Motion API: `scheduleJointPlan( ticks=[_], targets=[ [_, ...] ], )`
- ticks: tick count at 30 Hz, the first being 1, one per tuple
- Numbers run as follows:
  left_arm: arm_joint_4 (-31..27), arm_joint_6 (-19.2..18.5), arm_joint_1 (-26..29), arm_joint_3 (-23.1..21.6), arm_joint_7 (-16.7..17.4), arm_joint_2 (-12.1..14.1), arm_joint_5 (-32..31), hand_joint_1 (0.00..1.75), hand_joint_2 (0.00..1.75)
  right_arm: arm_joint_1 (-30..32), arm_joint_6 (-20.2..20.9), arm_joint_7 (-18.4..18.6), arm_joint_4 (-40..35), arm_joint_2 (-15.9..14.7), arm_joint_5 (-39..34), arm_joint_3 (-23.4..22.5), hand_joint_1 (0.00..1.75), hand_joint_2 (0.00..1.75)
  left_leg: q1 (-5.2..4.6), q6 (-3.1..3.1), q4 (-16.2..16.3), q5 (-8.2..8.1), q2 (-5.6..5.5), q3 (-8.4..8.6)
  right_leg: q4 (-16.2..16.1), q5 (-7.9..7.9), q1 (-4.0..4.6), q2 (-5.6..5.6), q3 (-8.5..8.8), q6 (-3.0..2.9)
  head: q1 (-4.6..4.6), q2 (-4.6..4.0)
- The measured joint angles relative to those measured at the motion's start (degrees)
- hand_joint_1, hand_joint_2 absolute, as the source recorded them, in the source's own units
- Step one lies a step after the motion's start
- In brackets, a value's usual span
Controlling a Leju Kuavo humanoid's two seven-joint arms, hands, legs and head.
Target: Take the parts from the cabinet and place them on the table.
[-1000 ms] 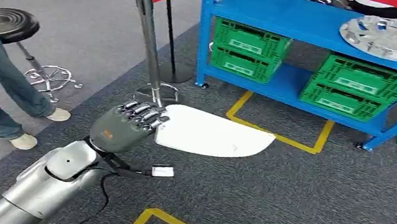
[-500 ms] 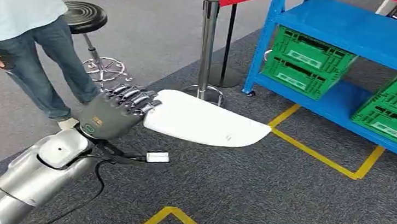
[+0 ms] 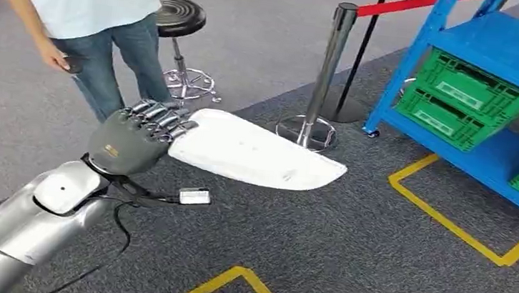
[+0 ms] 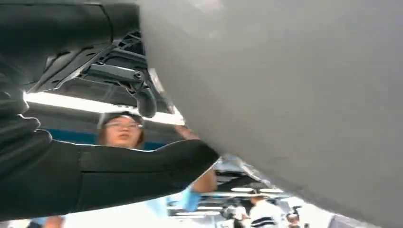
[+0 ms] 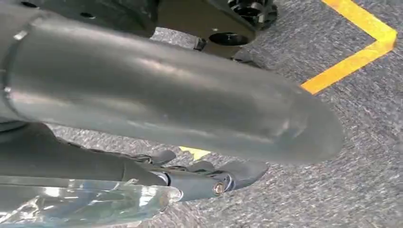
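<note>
My left hand [image 3: 138,142] grips one end of a flat white panel part [image 3: 256,153], held level above the carpet and pointing toward the blue cabinet [image 3: 496,47]. In the left wrist view the part's grey underside [image 4: 285,95] lies against the hand, with the thumb [image 4: 119,175] beneath it. In the right wrist view my right hand [image 5: 166,109] hangs over the carpet. A clear, shiny object [image 5: 81,202] lies next to its dark fingers [image 5: 199,183]. Whether they hold it is unclear.
A person [image 3: 89,22] in jeans stands close on the left, beside a black stool [image 3: 179,17]. A chrome barrier post [image 3: 324,74] with a red belt stands ahead. Green crates [image 3: 466,98] fill the cabinet's lower shelves. Yellow tape [image 3: 463,234] marks the floor.
The whole view has swung left, so the cabinet has slid toward the right edge and the person and stool have come closer in. My left hand still holds the white part.
</note>
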Motion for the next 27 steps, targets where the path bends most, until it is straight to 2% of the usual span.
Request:
scheduleJointPlan(
  ticks=[1,2,3,4,5,6,7,8,9,10,11,12,13,15,16,17,18,19,20,21,22,23,24,25,26,27],
  targets=[
    [0.0,0.0,0.0,0.0,0.0,0.2,0.0,0.94,1.75,-0.1,0.1,0.0,0.0,0.0,0.0,0.0,0.00,0.00,0.02,0.41,-0.4,0.25,-0.80,0.12,-0.1,-0.15,0.00,-0.66,0.30,0.44,-0.09,0.00],
    [-0.2,0.0,0.0,0.0,0.0,0.1,0.0,0.94,1.75,-0.2,0.1,0.0,0.0,0.1,0.0,0.0,0.00,0.00,0.48,0.80,-0.7,0.54,-1.34,0.31,0.7,-0.80,-0.30,1.83,-0.24,0.80,0.13,0.00],
    [-0.2,0.0,-0.3,0.0,0.0,0.2,0.0,0.94,1.75,-0.2,0.0,0.0,0.0,0.1,-0.1,0.0,0.00,0.00,0.62,1.15,-0.7,0.57,-1.90,0.29,2.9,-2.32,-0.35,4.71,-1.15,0.77,0.17,0.00],
    [-0.2,-0.1,-0.4,0.0,0.0,0.1,0.1,0.94,1.75,-0.2,0.0,0.0,0.0,0.1,-0.2,0.0,0.00,0.00,0.65,1.43,-0.7,0.60,-2.49,0.27,7.3,-4.59,-0.29,6.12,-3.13,0.72,0.48,0.00],
    [-0.2,-0.1,-0.4,-0.1,0.0,0.0,0.2,0.94,1.75,-0.1,0.0,0.2,0.0,0.1,-0.3,0.0,0.00,0.00,0.61,1.55,-0.7,0.56,-3.25,0.26,12.8,-6.94,-0.23,6.75,-5.75,0.79,0.59,0.00],
    [-0.2,-0.1,-0.3,-0.1,0.0,0.0,0.4,0.94,1.75,0.0,0.0,0.2,0.0,0.1,-0.3,0.0,0.00,0.00,0.54,1.57,-0.6,0.55,-4.01,0.25,16.8,-8.23,-0.17,6.86,-7.87,0.85,0.66,0.00],
    [-0.2,-0.3,-0.2,-0.1,0.0,0.1,0.5,0.94,1.75,0.1,0.0,0.2,0.0,0.1,-0.3,0.0,0.00,0.00,0.52,1.57,-0.6,0.55,-4.83,0.26,18.6,-8.21,-0.15,6.88,-9.13,0.83,0.59,0.00],
    [-0.2,-0.5,-0.2,-0.1,0.1,0.1,0.7,0.94,1.75,0.2,0.0,0.2,0.0,0.1,-0.4,0.0,0.00,0.00,0.55,1.55,-0.5,0.57,-5.70,0.28,17.5,-6.79,-0.15,6.88,-8.95,0.82,0.68,0.00],
    [-0.2,-0.6,-0.3,-0.1,0.2,0.1,0.9,0.94,1.75,0.1,0.0,0.2,0.0,0.1,-0.4,0.0,0.00,0.00,0.64,1.53,-0.5,0.58,-6.52,0.31,14.2,-4.35,-0.22,6.96,-7.63,0.80,0.63,0.00],
    [-0.2,-1.0,-0.3,-0.1,0.2,0.1,1.0,0.94,1.75,0.1,0.0,0.2,0.0,0.1,-0.4,0.0,0.00,0.00,0.78,1.40,-0.3,0.54,-7.38,0.34,8.8,-1.33,-0.37,7.49,-5.32,0.79,0.63,0.00],
    [-0.2,-1.1,-0.4,-0.1,0.2,0.1,1.0,0.94,1.75,0.0,0.0,0.2,0.0,0.1,-0.4,0.0,0.00,0.00,0.97,1.09,0.1,0.40,-8.19,0.31,3.2,1.26,-0.71,9.36,-2.74,1.00,0.66,0.00],
    [-0.2,-1.1,-0.4,-0.1,0.2,0.1,1.1,0.94,1.75,0.0,0.0,0.2,0.0,0.1,-0.4,0.0,0.00,0.00,0.77,0.61,0.3,0.32,-8.81,-0.02,1.7,0.11,-1.20,13.14,-1.86,1.25,0.68,0.00],
    [-0.2,-1.3,-0.6,-0.1,0.3,0.0,1.2,0.94,1.75,-0.1,0.0,0.2,0.0,0.2,-0.4,0.0,0.00,0.00,0.89,0.36,0.8,0.42,-9.50,-0.56,1.1,0.11,-1.32,13.16,-1.32,1.07,0.54,0.00],
    [-0.2,-1.3,-0.5,-0.1,0.3,0.1,1.2,0.94,1.75,-0.2,0.0,0.3,0.0,0.2,-0.4,0.0,0.00,0.00,1.39,-0.47,0.2,1.02,-10.75,-0.83,1.3,0.28,-0.74,12.03,-1.36,0.38,0.66,0.00],
    [-0.2,-1.3,-0.5,-0.1,0.3,0.2,1.2,0.94,1.75,-0.2,0.0,0.3,0.0,0.2,-0.4,-0.1,0.00,0.00,1.49,-0.84,0.0,1.23,-11.47,-0.85,1.0,0.46,-0.72,11.26,-1.16,-0.03,0.68,0.00],
    [-0.2,-1.3,-0.5,-0.1,0.3,0.4,1.3,0.94,1.75,-0.2,0.0,0.3,0.0,0.3,-0.4,-0.1,0.00,0.00,1.35,-0.92,0.2,1.10,-9.73,-0.93,0.4,0.76,-0.93,10.43,-0.82,-0.53,0.63,0.00],
    [-0.2,-1.4,-0.8,-0.1,0.3,0.4,1.4,0.94,1.75,-0.3,0.0,0.2,0.0,0.3,-0.4,-0.1,0.00,0.00,0.87,-1.21,1.6,-0.03,-5.83,-1.47,-0.1,0.97,-0.78,9.68,-0.45,-0.88,-0.03,0.00],
    [-0.2,-1.4,-1.0,-0.1,0.3,0.4,1.5,0.94,1.75,-0.2,0.1,0.2,0.0,0.3,-0.4,-0.1,0.00,0.00,0.93,-1.49,5.0,-2.16,-4.01,-3.21,-0.4,1.05,-0.62,8.80,-0.24,-1.23,-0.16,0.00],
    [-0.2,-1.5,-1.0,-0.2,0.4,0.3,1.6,0.94,1.75,-0.2,0.0,0.2,0.0,0.3,-0.4,-0.1,0.00,0.00,1.01,-1.61,9.9,-4.47,-3.32,-5.60,-0.5,1.05,-0.59,7.87,-0.22,-1.32,-0.06,0.00],
    [-0.2,-1.6,-1.0,-0.2,0.4,0.3,1.6,0.94,1.75,-0.1,0.0,0.3,0.0,0.3,-0.5,-0.1,0.00,0.00,1.13,-1.70,14.4,-6.23,-3.15,-7.85,-0.5,1.00,-0.60,6.88,-0.27,-1.39,-0.22,0.00],
    [-0.2,-1.7,-0.9,-0.2,0.4,0.3,1.6,0.94,1.75,-0.1,0.0,0.3,0.0,0.3,-0.5,-0.1,0.00,0.00,1.39,-1.82,17.4,-6.95,-3.12,-9.33,-0.5,0.98,-0.62,6.02,-0.27,-1.38,-0.20,0.00],
    [-0.2,-1.9,-0.8,-0.3,0.4,0.4,1.6,0.94,1.75,-0.1,-0.1,0.3,0.0,0.3,-0.5,-0.1,0.00,0.00,1.66,-1.93,17.7,-6.37,-3.09,-9.45,-0.5,0.95,-0.62,5.19,-0.23,-1.34,-0.18,0.00],
    [-0.2,-1.9,-0.8,-0.4,0.4,0.4,1.7,0.94,1.75,-0.2,-0.1,0.3,0.0,0.3,-0.5,-0.1,0.00,0.00,1.91,-2.07,15.8,-4.90,-2.97,-8.43,-0.5,0.89,-0.63,4.40,-0.21,-1.23,-0.20,0.00],
    [-0.2,-1.9,-0.8,-0.5,0.5,0.4,1.7,0.94,1.75,-0.2,-0.1,0.3,0.0,0.3,-0.5,-0.1,0.00,0.00,2.08,-2.22,12.8,-3.14,-2.67,-6.72,-0.5,0.79,-0.66,3.74,-0.14,-1.07,-0.15,0.00],
    [-0.2,-1.9,-0.8,-0.5,0.5,0.4,1.7,0.94,1.75,-0.2,-0.1,0.3,0.0,0.3,-0.5,-0.1,0.00,0.00,2.32,-2.51,6.5,-0.47,-1.23,-3.06,-0.5,0.59,-0.81,2.91,0.08,-0.72,-0.20,0.00],
    [-0.2,-1.9,-0.9,-0.5,0.5,0.4,1.7,0.94,1.75,-0.3,-0.1,0.3,0.0,0.2,-0.5,-0.1,0.00,0.00,2.55,-2.94,2.3,0.56,1.83,-0.34,-0.4,0.35,-0.56,2.32,0.37,-0.19,-0.22,0.00]
  ],
)
